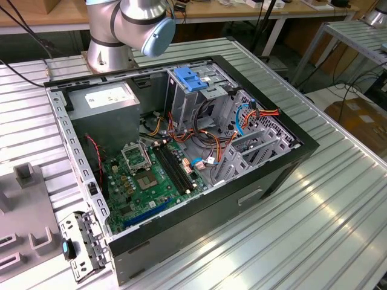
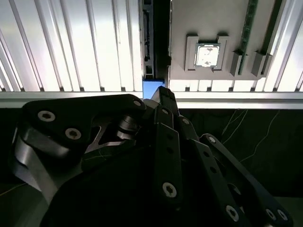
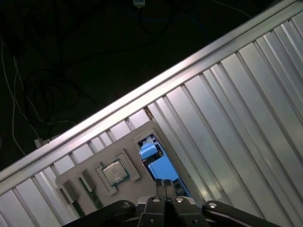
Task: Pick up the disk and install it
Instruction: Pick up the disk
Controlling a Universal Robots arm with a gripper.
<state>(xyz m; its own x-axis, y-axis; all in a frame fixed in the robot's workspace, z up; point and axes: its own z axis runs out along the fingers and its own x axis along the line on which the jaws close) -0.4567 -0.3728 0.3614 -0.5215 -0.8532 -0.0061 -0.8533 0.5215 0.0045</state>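
An open computer case lies on the ribbed metal table, green motherboard inside.

We're in a robotics lab, set up like a workshop test cell. Centre of the exterior view: an open PC case, motherboard bare, lying on a ribbed aluminium table. Upper left of that view, the arm's base stands on the same tabletop. Wooden benches run along the top edge. Upper right is another aluminium table, with a cardboard box on the floor below it. In the second wrist view, a grey tray holds a CPU in a cut-out slot. In the first wrist view, the disk sits in that tray too.
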